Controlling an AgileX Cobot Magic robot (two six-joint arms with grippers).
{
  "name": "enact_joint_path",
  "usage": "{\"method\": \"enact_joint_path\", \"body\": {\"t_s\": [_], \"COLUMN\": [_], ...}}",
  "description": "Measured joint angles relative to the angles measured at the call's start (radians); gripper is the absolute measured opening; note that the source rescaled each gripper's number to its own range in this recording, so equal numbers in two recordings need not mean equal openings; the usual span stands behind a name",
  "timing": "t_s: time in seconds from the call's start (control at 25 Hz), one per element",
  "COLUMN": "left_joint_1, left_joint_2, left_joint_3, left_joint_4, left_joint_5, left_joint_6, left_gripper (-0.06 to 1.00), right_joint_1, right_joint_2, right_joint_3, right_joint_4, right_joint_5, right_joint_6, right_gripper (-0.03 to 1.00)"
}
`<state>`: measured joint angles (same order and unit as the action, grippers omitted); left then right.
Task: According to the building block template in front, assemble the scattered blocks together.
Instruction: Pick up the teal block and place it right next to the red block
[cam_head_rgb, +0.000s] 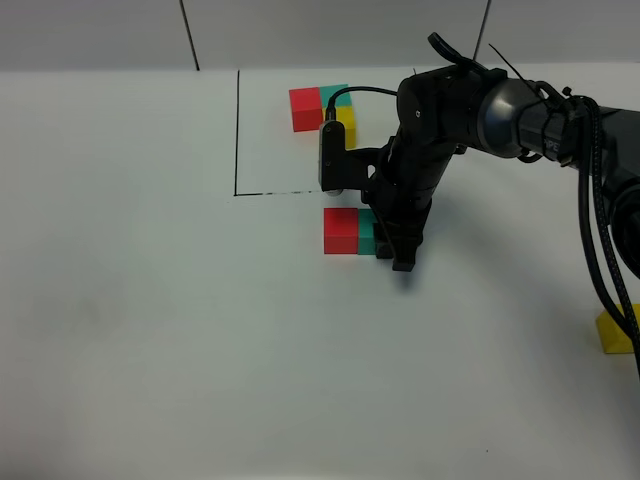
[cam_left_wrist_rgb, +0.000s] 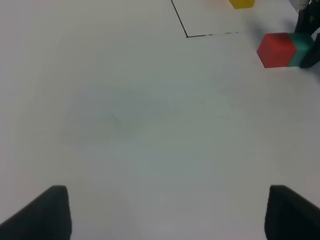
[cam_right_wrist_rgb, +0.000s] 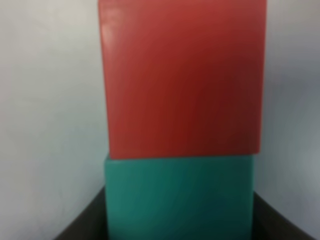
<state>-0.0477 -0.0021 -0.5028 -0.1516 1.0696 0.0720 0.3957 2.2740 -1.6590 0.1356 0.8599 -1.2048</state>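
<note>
The right tool (cam_head_rgb: 398, 252) hangs over the middle of the desk (cam_head_rgb: 150, 330), pointing down. Its fingertips are around the teal block (cam_head_rgb: 365, 232), one on each side of it. Its jaws are closed on the teal block, gripping it. The tool covers part of the teal block in the high view.

The teal and red blocks lie flat on the desk, side by side and touching. In the high view red is on the left and teal on the right, just below the lower line of the black frame (cam_head_rgb: 238, 130). In the right wrist view this pair fills the picture, blurred by closeness. The teal block is nearest the camera and the red one lies beyond it, face to face. Dark parts of the tool show on either side of the teal block.

The yellow block (cam_head_rgb: 613, 333) sits well apart from the right tool, at the right edge of the desk, partly behind the arm's cables (cam_head_rgb: 600, 270).

The template (cam_head_rgb: 312, 108), made of red, teal and yellow cubes joined in an L, lies inside the frame, beyond the tool. The arm partly hides it.

The left tool (cam_left_wrist_rgb: 170, 215) is out of sight in the high view. Its own wrist view shows two dark fingertips (cam_left_wrist_rgb: 50, 212) spread wide with bare desk between them, holding nothing. The red and teal pair lies well apart from it, far ahead.
</note>
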Motion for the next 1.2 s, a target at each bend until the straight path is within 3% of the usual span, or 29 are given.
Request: {"method": "enact_joint_path", "body": {"t_s": [1.2], "left_joint_1": [0.0], "left_joint_2": [0.0], "left_joint_3": [0.0], "left_joint_4": [0.0], "left_joint_5": [0.0], "left_joint_6": [0.0], "left_gripper": [0.74], "right_joint_1": [0.0], "right_joint_2": [0.001], "right_joint_3": [0.0], "right_joint_4": [0.001], "right_joint_5": [0.006], "right_joint_6": [0.002], "right_gripper": [0.01]}}
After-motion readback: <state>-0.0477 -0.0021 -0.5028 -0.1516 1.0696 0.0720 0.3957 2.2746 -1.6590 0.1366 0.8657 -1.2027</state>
